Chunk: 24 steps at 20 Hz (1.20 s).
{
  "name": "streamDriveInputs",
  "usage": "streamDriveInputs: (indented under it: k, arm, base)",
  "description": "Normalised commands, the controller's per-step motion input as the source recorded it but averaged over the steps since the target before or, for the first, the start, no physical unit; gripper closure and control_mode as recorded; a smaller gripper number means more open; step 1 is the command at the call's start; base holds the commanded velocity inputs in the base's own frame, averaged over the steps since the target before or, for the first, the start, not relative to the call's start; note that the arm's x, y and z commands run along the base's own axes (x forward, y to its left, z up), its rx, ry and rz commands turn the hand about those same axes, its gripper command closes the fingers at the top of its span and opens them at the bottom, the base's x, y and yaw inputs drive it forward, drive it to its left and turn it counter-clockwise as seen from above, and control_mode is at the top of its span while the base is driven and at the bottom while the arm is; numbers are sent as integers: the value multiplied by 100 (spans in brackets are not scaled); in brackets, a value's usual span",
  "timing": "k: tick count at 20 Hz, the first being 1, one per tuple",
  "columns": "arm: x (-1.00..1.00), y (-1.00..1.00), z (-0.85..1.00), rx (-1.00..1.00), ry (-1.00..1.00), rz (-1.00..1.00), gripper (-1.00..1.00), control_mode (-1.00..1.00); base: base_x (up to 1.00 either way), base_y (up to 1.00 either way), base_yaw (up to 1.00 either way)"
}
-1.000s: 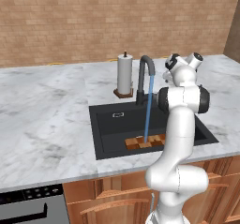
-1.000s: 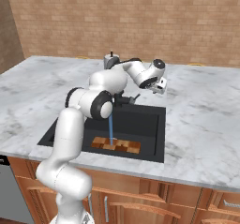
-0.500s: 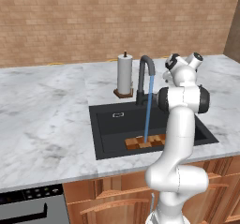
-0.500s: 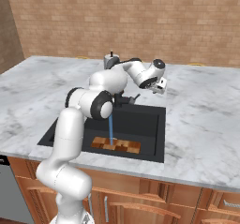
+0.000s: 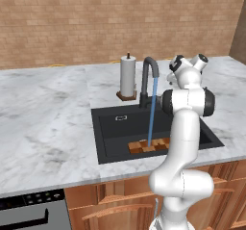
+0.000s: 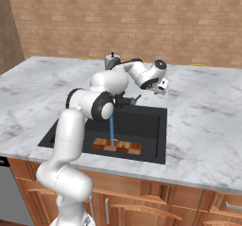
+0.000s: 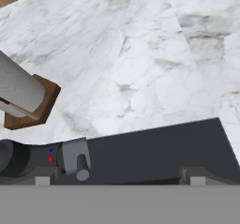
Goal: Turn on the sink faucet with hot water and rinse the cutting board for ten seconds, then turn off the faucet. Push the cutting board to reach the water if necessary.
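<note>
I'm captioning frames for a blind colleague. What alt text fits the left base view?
A thin blue stream of water runs from a dark gooseneck faucet onto a checkered cutting board in a black sink. A white robot arm rises at right, and a paper-towel roll stands behind the sink on a marble counter.

White marble counter (image 5: 48, 113) runs wide under the brick wall. Set into it, the black sink (image 5: 113, 133). Faucet (image 5: 147, 80) rises from the counter at the sink's back rim. Just beside the faucet, a towel roll (image 5: 128, 76) stands upright on its wooden base (image 7: 33, 106).
</note>
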Motion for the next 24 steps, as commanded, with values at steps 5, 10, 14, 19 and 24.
streamDriveInputs:
  k: [5,10,14,19,24]
  arm:
    - [0,0,0,0,0,0,-100,-100]
    - [0,0,0,0,0,0,-100,-100]
    - [0,0,0,0,0,0,-100,-100]
    - [0,0,0,0,0,0,-100,-100]
    - [0,0,0,0,0,0,-100,-100]
  base:
    - [0,0,0]
    - [0,0,0]
    - [0,0,0]
    - [0,0,0]
    - [0,0,0]
